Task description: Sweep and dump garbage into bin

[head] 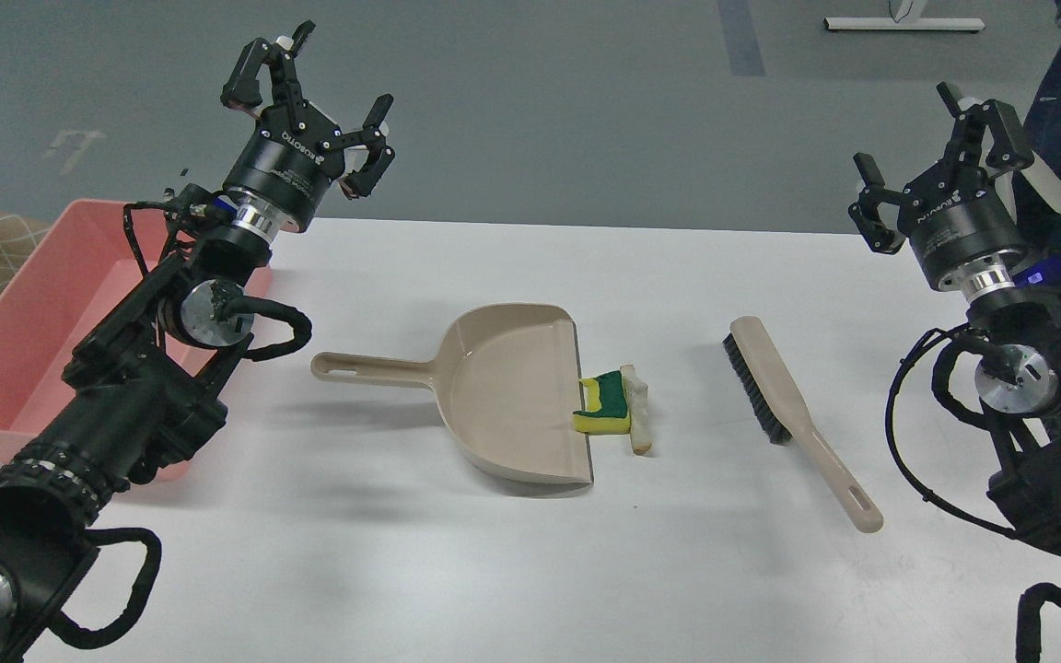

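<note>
The right gripper [936, 161] is wide open and empty, up high. The brush [793, 414] lies just below it, handle pointing toward me.

One view only, from the robot's head, facing forward and down onto the white counter [494, 571]. The dustpan [503, 391] sits mid-frame at moderate range; both arms enter from the lower corners either side of it, and grey floor [540, 110] fills the top beyond it.
</note>
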You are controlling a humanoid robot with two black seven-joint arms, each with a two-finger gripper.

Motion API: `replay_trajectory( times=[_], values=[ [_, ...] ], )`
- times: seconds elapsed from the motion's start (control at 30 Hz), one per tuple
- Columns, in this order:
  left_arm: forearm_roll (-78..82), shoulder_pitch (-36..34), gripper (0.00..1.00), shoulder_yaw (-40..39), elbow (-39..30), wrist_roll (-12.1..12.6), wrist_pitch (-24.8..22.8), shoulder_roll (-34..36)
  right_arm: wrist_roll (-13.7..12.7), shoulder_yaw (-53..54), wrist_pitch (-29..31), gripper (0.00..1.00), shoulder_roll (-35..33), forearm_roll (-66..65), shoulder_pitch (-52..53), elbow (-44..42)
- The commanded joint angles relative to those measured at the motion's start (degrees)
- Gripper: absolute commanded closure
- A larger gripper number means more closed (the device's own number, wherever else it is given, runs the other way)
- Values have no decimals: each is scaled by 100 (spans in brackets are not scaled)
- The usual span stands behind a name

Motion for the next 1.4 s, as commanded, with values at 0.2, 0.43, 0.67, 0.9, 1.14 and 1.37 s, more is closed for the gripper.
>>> replay_trajectory(
  times=[0.2,0.43,0.67,0.9,1.14,1.37],
  values=[
    [-5,53,2,-17,-46,29,0,4,30,-27,43,0,-8,8,21,-6],
    [206,71,2,0,-55,-68,0,-22,39,-27,34,0,19,8,-49,11],
    [575,88,2,44,-467,-6,506,-22,39,-36,34,0,19,8,-102,73],
    [654,185,2,53,-679,81,664,-57,39,-36,25,0,36,0,-93,99],
    [654,273,2,53,-679,222,761,-49,39,-36,-1,0,54,-9,-93,82],
    [645,264,2,36,-687,222,919,-66,39,-27,-19,0,27,-27,-76,91]
  ],
)
